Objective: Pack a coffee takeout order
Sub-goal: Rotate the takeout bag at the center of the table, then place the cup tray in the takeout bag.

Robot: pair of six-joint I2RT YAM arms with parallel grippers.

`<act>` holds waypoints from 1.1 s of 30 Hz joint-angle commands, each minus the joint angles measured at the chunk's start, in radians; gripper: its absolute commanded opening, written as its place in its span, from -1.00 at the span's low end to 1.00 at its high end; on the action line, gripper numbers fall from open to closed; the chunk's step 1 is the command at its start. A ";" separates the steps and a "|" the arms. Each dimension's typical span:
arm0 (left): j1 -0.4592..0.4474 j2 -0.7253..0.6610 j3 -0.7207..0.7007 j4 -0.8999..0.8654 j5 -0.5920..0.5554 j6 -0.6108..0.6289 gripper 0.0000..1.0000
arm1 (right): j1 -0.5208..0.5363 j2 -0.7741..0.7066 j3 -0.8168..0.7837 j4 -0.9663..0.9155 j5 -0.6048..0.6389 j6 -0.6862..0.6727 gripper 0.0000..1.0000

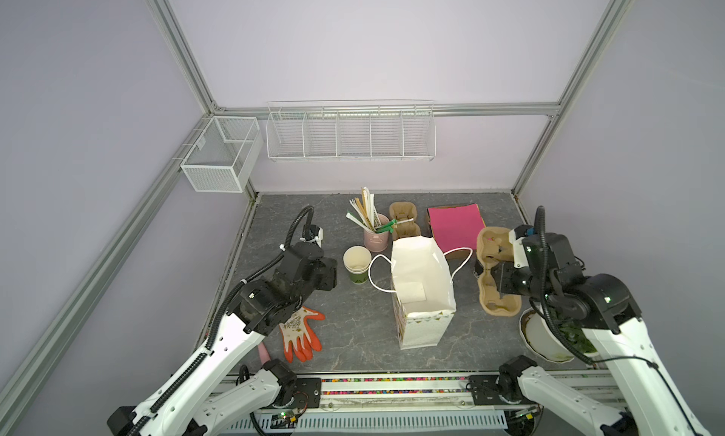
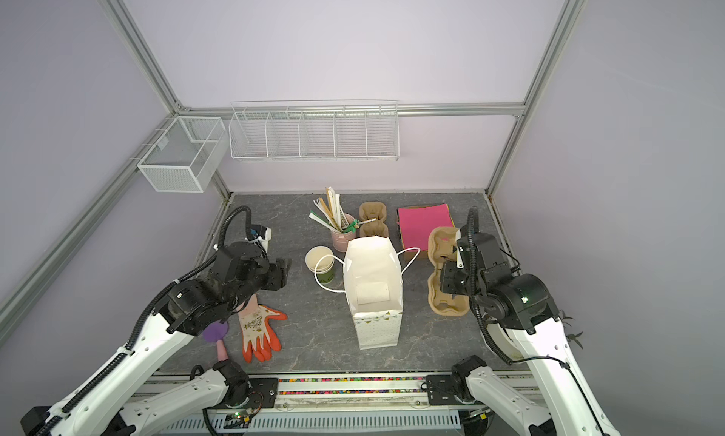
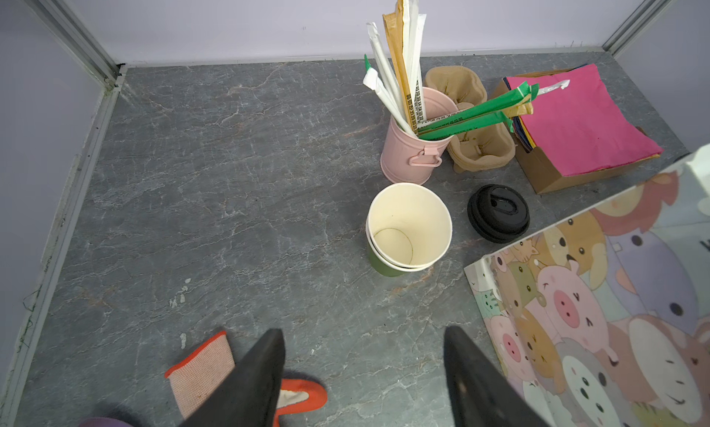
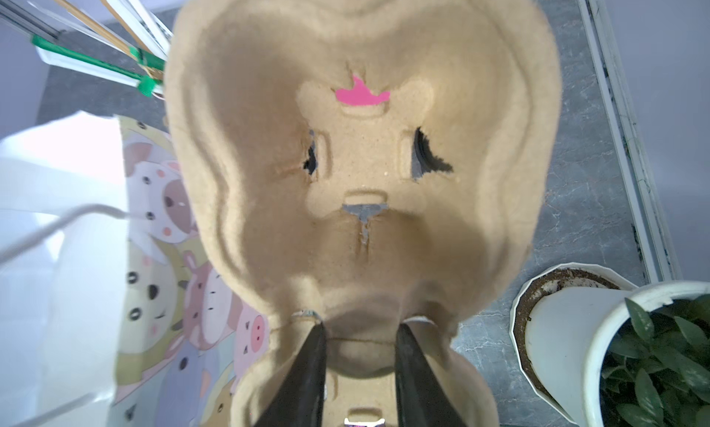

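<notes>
We see our right claw [image 4: 359, 352] clamped on the cup carrier [image 1: 488, 245], just beside the bag [image 1: 425, 332]. Our left claw [image 3: 363, 329] hangs apart and empty on the bag's other side.

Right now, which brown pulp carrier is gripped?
The long brown pulp carrier, between the jaws of the right gripper; the short carrier by the pink metal bucket lies free.

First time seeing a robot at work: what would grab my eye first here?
A white paper bag printed with cartoon animals stands open mid-table. Beside it, the right claw pinches a brown cup carrier, while the left claw hangs open and empty near stacked paper cups. A bright pink paper stack sits at the back.
</notes>
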 commanded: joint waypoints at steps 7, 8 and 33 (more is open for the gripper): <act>0.009 0.002 -0.016 0.002 0.005 0.011 0.33 | 0.041 0.100 0.292 -0.071 -0.068 0.012 -0.39; 0.009 0.004 -0.016 0.002 0.005 0.011 0.33 | 0.048 0.115 0.323 -0.077 -0.078 0.014 -0.39; 0.015 0.014 -0.022 -0.003 -0.006 0.011 0.33 | 0.511 0.460 0.624 0.012 0.037 0.197 -0.37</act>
